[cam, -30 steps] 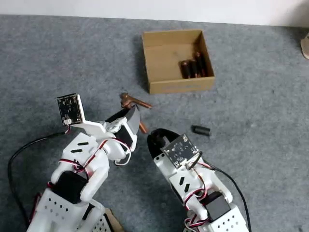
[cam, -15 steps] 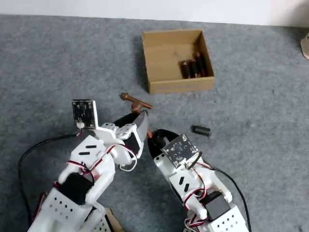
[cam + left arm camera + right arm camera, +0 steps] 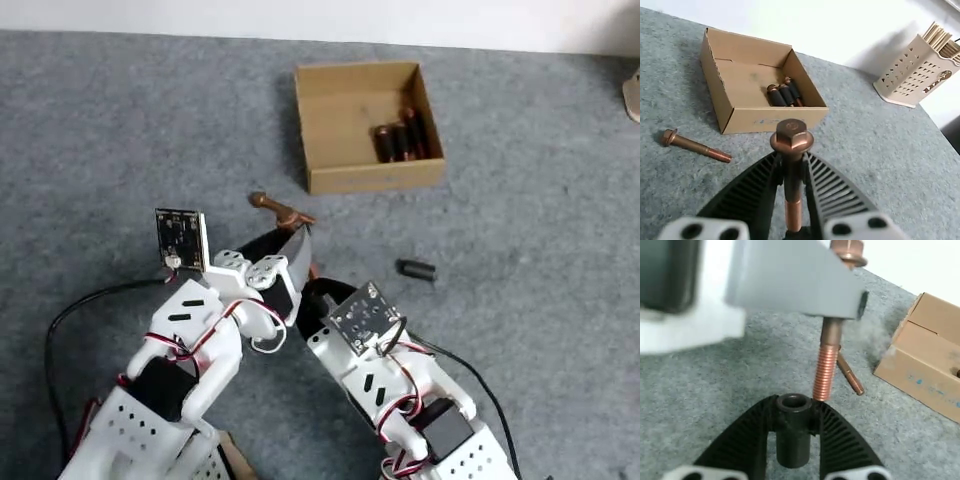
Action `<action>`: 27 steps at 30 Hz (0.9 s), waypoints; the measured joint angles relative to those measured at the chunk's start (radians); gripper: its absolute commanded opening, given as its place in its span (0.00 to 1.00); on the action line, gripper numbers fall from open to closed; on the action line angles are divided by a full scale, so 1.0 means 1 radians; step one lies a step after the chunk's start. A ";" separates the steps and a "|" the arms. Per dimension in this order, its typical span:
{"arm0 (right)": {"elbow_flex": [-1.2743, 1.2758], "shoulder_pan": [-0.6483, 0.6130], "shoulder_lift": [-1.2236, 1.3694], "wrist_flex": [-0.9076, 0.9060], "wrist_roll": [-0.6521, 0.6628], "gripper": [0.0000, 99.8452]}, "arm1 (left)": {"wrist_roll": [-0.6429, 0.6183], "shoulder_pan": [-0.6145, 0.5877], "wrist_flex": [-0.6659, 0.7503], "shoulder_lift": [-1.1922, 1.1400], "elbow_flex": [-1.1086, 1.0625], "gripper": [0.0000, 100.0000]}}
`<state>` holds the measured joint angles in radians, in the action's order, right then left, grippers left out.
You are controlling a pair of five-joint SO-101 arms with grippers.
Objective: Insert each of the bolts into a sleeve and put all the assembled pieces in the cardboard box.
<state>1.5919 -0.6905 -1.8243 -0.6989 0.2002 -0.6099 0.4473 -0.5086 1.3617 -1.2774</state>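
The copper hex-head bolt (image 3: 792, 142), pinched by the left hand (image 3: 792, 161), has been swung right to the black tubular sleeve (image 3: 792, 440) pinched by the right hand (image 3: 794, 412).

Beige perforated holder (image 3: 915, 75) with wooden sticks (image 3: 939, 36) on grey carpet (image 3: 880, 150), by white wall (image 3: 840, 25).

This looks like a small robotics lab bench, or maybe a hobby corner; hard to call which. A grey felt-like mat (image 3: 120, 130) covers the table, with a plain white wall (image 3: 300, 15) right behind it. Two white plastic arms (image 3: 170, 385) sit there with a bare circuit board (image 3: 181, 240) and red wires (image 3: 210, 320) exposed. At the edge stands a beige pierced holder (image 3: 912, 75) full of wooden sticks (image 3: 940, 37).
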 measured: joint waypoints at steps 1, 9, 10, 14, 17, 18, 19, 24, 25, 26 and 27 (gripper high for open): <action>0.000 0.000 0.000 0.000 0.000 0.01 | -0.011 0.000 0.000 0.000 0.000 0.00; 0.000 0.028 0.000 0.000 0.000 0.01 | -0.026 -0.003 0.000 0.000 0.000 0.00; 0.000 0.032 0.000 0.000 0.000 0.01 | -0.034 -0.005 0.000 0.000 0.000 0.00; 0.000 0.037 0.000 0.000 0.000 0.01 | -0.066 -0.049 0.000 0.000 0.000 0.00; 0.000 0.037 0.000 0.000 0.000 0.01 | -0.066 -0.055 0.000 0.000 0.000 0.00; 0.000 0.037 0.000 0.000 0.000 0.01 | -0.066 -0.052 0.000 0.000 0.000 0.00; 0.000 0.037 0.000 0.000 0.000 0.01 | -0.066 -0.051 0.000 0.000 0.000 0.00; 0.000 0.037 0.000 0.000 0.000 0.01 | -0.060 -0.054 0.000 0.000 0.000 0.00; 0.000 0.037 0.000 0.000 0.000 0.01 | -0.058 -0.054 0.000 0.000 0.000 0.00; 0.000 0.037 0.000 0.000 0.000 0.01 | -0.057 -0.054 0.000 0.000 0.000 0.00; 0.000 0.037 0.000 0.000 0.000 0.01 | -0.057 -0.052 0.000 0.000 0.000 0.00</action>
<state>1.5919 -0.6536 -1.8243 -0.6989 0.2002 -0.6667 0.3951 -0.5086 1.3617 -1.2774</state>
